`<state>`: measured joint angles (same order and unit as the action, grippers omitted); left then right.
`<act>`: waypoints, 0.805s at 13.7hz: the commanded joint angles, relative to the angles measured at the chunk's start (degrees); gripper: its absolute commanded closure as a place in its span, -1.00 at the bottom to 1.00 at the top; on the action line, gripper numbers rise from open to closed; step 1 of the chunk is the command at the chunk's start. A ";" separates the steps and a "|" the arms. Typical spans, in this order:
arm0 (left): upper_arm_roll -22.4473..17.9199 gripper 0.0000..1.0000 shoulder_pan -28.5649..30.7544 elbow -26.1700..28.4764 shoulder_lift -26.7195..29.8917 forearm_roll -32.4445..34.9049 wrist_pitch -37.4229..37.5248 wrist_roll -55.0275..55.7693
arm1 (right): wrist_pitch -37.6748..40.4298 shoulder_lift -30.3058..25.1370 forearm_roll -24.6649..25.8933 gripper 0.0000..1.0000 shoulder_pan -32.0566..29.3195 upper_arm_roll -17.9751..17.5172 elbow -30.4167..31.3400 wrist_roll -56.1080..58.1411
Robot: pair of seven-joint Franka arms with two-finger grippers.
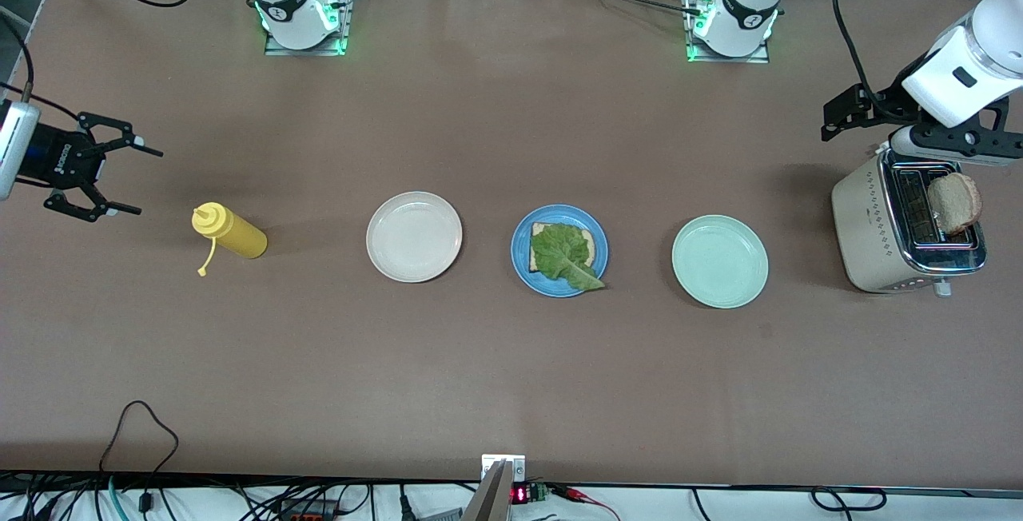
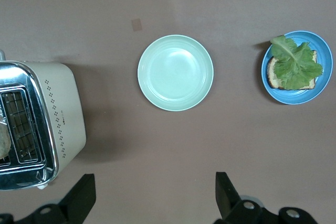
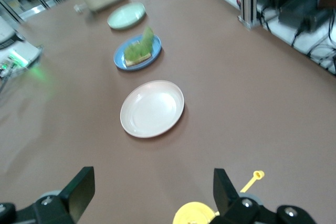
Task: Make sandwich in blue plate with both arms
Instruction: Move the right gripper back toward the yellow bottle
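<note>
Blue plate (image 1: 559,250) holds bottom bread slice (image 1: 587,237) plus lettuce (image 1: 563,258); top slice (image 1: 954,202) sits in toaster (image 1: 907,231). My left gripper (image 2: 152,195) spread wide, empty, beside toaster; my right gripper (image 1: 120,176) spread wide, empty, waits near mustard bottle (image 1: 229,232).

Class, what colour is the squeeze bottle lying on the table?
The squeeze bottle is yellow, cap included. The front view shows it best.

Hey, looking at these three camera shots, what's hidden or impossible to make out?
- Front view: the lower part of the brown bread slice is sunk in the cream toaster slot.
- Front view: the crinkled green lettuce leaf covers most of the toast on the round blue plate.
- Left wrist view: the toaster is cut off by the frame edge.
</note>
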<state>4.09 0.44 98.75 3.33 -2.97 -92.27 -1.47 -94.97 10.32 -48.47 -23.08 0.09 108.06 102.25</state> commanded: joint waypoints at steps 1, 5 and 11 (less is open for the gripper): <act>0.40 -1.00 0.27 -0.66 0.37 -0.54 1.04 0.24 | 4.17 6.19 -6.18 -1.00 -4.59 -1.06 -1.36 10.04; 0.31 -1.00 0.27 -0.66 0.28 -0.54 1.04 0.59 | 10.31 15.41 -10.33 -1.00 -8.73 -1.15 -4.60 21.82; -0.13 -1.00 2.55 -0.75 -0.51 -0.54 2.09 1.03 | 16.05 30.62 -13.05 -1.00 -10.50 -1.06 -12.43 36.59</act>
<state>3.82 2.09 98.77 3.17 -2.97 -91.35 -0.55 -81.11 36.29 -60.11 -32.40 0.05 99.12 135.08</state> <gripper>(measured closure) 0.000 0.000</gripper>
